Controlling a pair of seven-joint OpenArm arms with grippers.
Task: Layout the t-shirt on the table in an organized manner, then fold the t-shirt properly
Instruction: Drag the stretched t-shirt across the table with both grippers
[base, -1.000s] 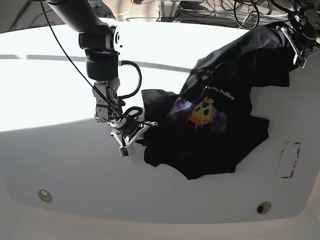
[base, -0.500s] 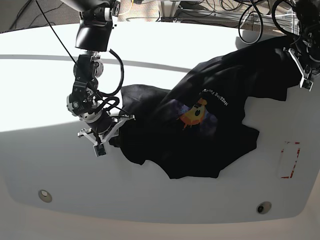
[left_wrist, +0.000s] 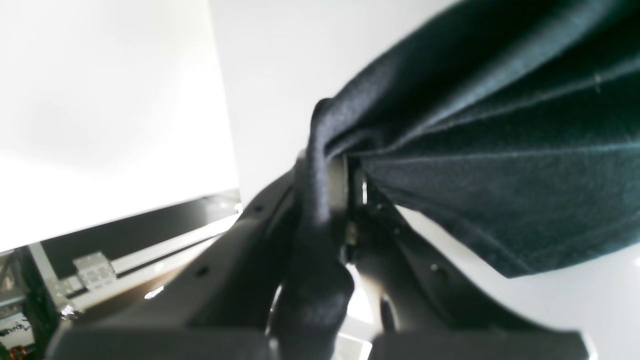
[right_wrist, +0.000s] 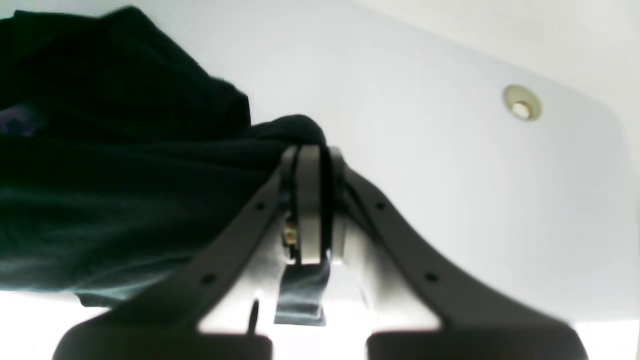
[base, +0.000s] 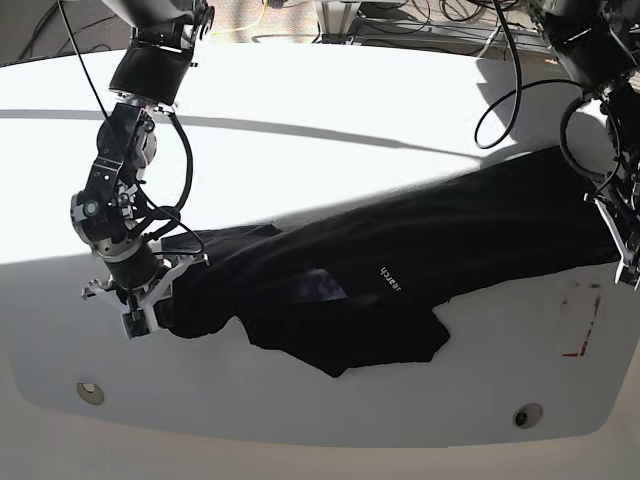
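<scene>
The right gripper sits low over the near left part of the table in the base view, its jaws closed tight on an edge of the black t-shirt. In the right wrist view the two pads meet with a thin fold of dark cloth pinched between them; a short tab of the fabric hangs out below the pads, and the rest of the shirt bunches away to the left of the gripper. A small round metal disc lies on the white surface to the upper right of it, well apart.

The left gripper is at the far right side of the table in the base view, likewise clamped on the shirt. In the left wrist view a bunched edge of the cloth is wedged between its fingers, a fold drooping down over one of them while the main body of the garment spreads off to the right.

Between the two grippers the t-shirt stretches as a long dark band across the table, rising from lower left to upper right. A loose flap hangs toward the near edge at the middle, with small white lettering and a purple patch showing. The red dashed mark lies just below the shirt's right end, and another metal disc sits near the front edge.
</scene>
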